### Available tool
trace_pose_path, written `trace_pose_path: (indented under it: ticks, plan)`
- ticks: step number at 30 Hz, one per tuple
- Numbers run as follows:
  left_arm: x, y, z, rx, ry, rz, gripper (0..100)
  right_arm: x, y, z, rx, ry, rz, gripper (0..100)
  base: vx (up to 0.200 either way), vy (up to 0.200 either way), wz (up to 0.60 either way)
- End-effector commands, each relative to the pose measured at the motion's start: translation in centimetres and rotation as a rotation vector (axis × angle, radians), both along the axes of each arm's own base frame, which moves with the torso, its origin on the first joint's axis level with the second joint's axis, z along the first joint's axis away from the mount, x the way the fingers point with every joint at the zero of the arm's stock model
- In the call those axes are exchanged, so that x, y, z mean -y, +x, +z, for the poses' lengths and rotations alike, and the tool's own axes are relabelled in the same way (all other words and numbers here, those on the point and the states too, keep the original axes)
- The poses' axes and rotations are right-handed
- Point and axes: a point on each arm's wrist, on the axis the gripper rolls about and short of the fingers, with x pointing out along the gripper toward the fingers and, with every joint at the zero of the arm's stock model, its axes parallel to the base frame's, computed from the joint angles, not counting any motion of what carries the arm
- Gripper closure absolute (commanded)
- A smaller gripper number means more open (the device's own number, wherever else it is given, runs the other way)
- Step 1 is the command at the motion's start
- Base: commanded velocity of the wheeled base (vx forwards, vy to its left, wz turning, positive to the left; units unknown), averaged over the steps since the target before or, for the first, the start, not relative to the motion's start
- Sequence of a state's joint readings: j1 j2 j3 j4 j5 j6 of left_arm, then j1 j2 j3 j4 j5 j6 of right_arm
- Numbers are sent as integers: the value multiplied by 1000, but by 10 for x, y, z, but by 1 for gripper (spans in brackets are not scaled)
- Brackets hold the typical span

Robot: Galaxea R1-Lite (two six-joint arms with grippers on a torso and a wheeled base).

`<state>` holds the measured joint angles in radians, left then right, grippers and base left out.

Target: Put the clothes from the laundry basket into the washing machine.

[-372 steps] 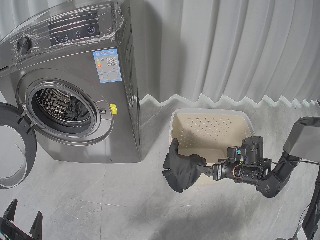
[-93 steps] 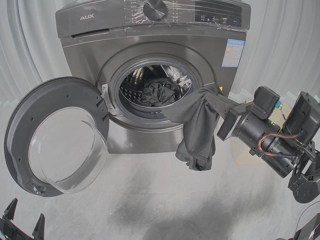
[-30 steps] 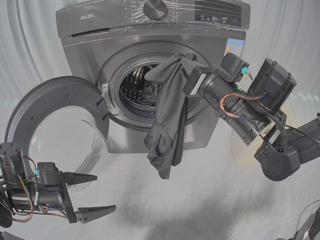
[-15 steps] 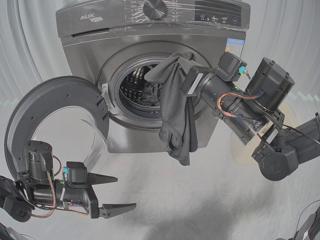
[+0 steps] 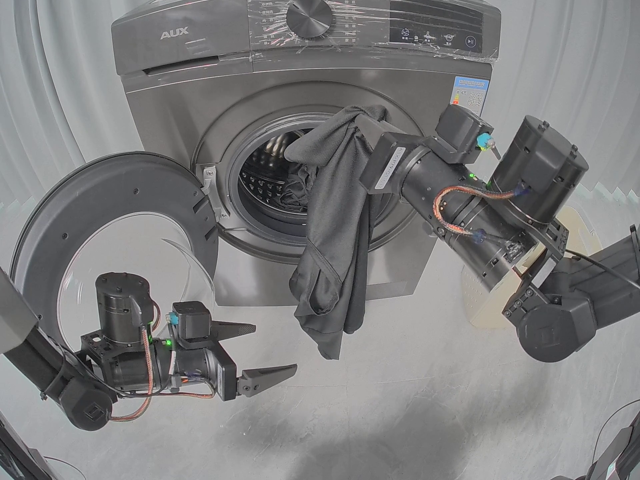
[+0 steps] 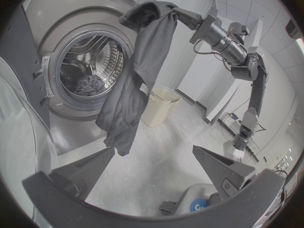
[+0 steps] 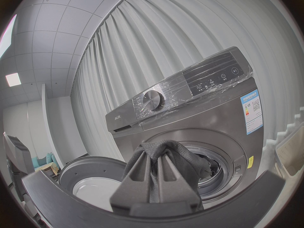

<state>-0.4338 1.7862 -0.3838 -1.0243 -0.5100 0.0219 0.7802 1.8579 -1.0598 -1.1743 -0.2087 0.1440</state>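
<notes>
Firstly, dark garment (image 5: 337, 235) (image 6: 139, 64) (image 7: 190, 162): hung in the air before the round opening of the washing machine (image 5: 300, 81), top bunched near the opening's upper right edge, long tail dangling clear of the floor (image 5: 400, 401)
Right gripper (image 5: 365, 119) (image 6: 177, 11) (image 7: 155, 157): jaws pressed together, pinching the garment's bunched top, level with the top of the opening
Second dark piece (image 5: 295, 191) (image 6: 87, 84): lay crumpled inside the steel drum
Door (image 5: 113, 188): stood wide open on the robot's left side of the machine, its glass bowl facing outward
Left gripper (image 5: 273, 349) (image 6: 152, 149): jaws spread wide with nothing between them, low near the open door, below and left of the garment's hem, apart from it
Laundry basket (image 5: 480, 301) (image 6: 160, 105) (image 7: 291, 149): cream and perforated, stood on the floor right of the machine, partly behind the right arm
Curtain (image 5: 573, 68): pale pleats hung behind the machine on both sides
</notes>
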Motion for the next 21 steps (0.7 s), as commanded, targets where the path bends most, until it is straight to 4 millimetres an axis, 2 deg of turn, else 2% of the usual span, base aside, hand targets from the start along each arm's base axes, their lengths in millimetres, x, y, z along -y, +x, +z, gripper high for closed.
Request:
trace_pose_path:
  ticks: [1, 10, 17, 21]
  plan:
    - [4, 10, -16, -34, 21, 21, 0, 0, -1, 0, 2, 2, 2, 100, 0, 0, 0]
    - [10, 32, -25, -5, 65, 153, 0, -1, -1, 0, -1, 0, 4, 100, 0, 0, 0]
    - [20, 45, -39, -26, 81, 150, 0, -2, -1, 0, -1, 0, 5, 100, 0, 0, 0]
    - [26, 61, -49, -23, 81, 156, 0, -2, -2, 0, 1, 0, 8, 100, 0, 0, 0]
